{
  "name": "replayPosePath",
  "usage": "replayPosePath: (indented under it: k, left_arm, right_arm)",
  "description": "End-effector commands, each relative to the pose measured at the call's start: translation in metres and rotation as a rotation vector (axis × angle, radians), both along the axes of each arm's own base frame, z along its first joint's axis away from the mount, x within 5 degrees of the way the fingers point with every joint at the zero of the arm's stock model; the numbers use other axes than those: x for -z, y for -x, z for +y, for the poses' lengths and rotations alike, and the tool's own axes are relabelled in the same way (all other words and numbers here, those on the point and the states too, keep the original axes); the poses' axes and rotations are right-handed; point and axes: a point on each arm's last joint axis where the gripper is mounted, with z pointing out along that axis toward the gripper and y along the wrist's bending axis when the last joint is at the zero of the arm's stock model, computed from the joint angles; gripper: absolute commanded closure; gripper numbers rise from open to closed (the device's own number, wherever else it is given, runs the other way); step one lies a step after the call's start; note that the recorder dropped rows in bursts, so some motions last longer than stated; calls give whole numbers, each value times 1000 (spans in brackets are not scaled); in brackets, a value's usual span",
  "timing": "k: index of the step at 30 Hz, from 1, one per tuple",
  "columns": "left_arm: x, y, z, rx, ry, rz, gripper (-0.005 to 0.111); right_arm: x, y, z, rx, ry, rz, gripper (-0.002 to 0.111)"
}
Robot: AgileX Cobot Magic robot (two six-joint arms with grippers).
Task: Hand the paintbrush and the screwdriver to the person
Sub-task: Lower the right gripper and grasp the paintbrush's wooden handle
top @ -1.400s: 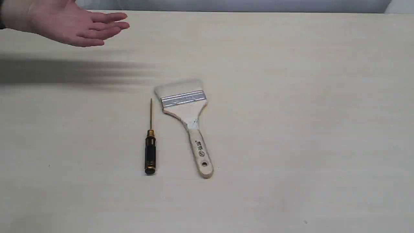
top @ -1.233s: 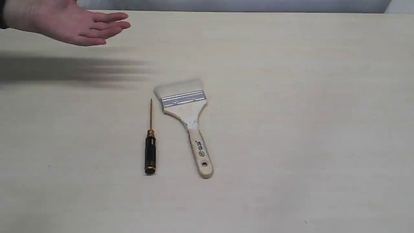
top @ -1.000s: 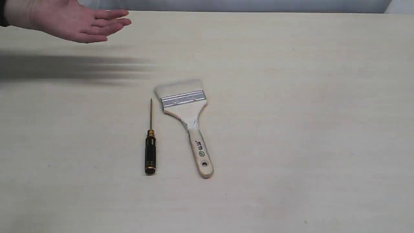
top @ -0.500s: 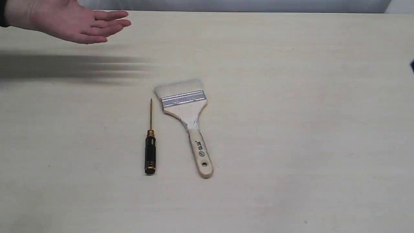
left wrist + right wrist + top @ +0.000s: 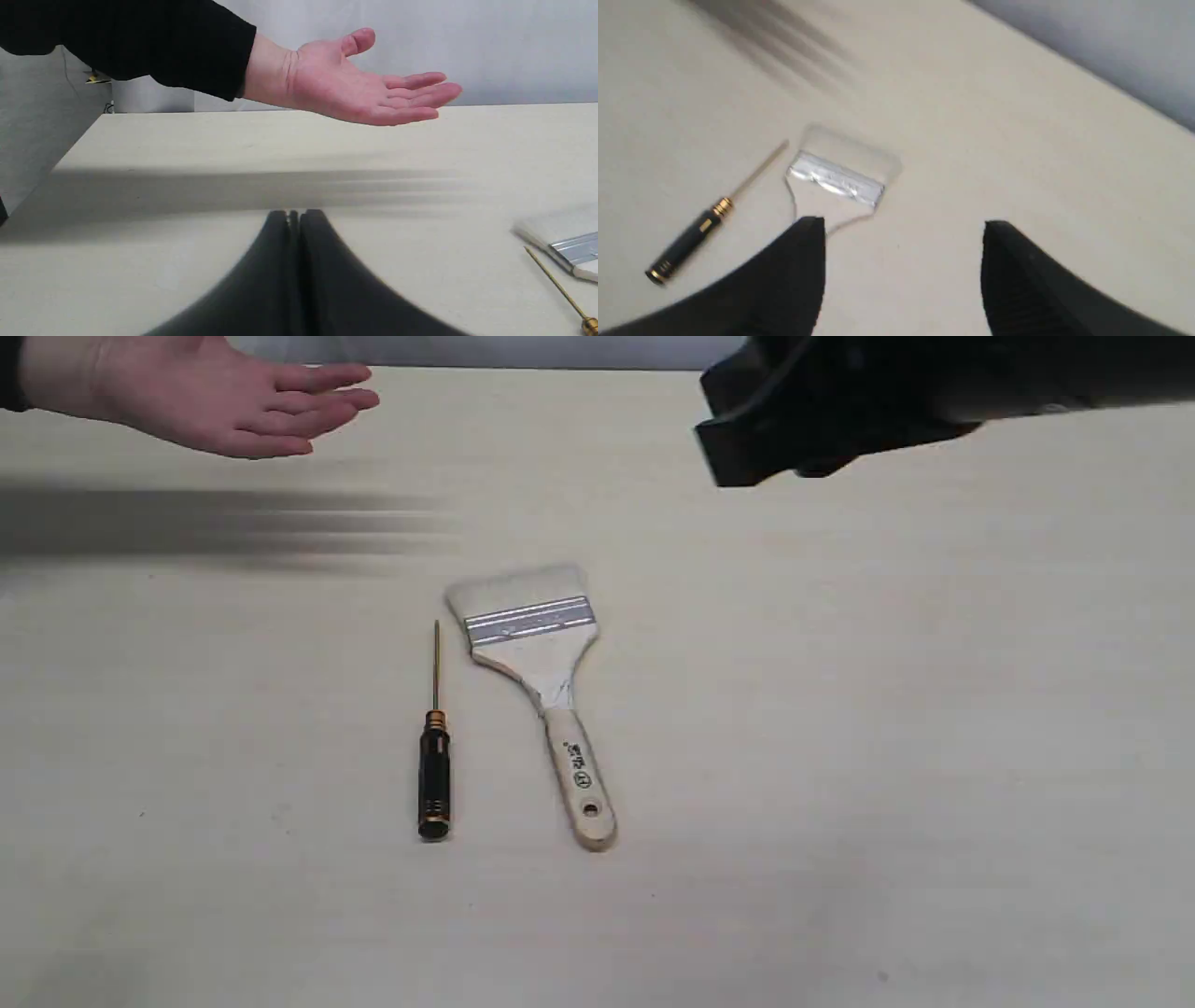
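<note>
The paintbrush lies flat mid-table, bristles toward the far side, handle toward the near edge; the right wrist view shows its ferrule. Just left of it lies the screwdriver, parallel, tip pointing away, also seen from the right wrist. The person's open palm hovers at the far left corner and shows in the left wrist view. My right gripper is open, high above the table, right of and beyond the brush, a dark blur in the exterior view. My left gripper is shut, empty, low over the table.
The pale wooden table stretches wide around both tools. A grey wall rises behind the far edge. The hand casts a long shadow across the far left of the table.
My right arm has swept in from the right edge to the upper right of the exterior view. The hand, brush and screwdriver have stayed put.
</note>
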Motion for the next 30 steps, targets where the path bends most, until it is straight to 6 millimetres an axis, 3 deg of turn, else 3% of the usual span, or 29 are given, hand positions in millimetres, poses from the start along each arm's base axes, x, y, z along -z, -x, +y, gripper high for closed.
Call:
replayPosePath:
  k: [1,5,8,17,22,30]
  left_arm:
    - [0,0,0,6,7,-11,107]
    - [0,0,0,6,7,-11,107]
    - [0,0,0,6,7,-11,107]
    - [0,0,0,6,7,-11,107]
    - [0,0,0,6,7,-11,107]
    - [0,0,0,5,3,-11,107]
  right_arm:
    - [26,-31,21,42,146,161,53]
    - [54,-57,42,58,219,254,53]
    - [86,-73,59,57,240,337,53]
    - [162,-94,84,40,301,511,53]
    - [183,-98,93,41,285,562,53]
    - [194,-106,106,22,239,592,53]
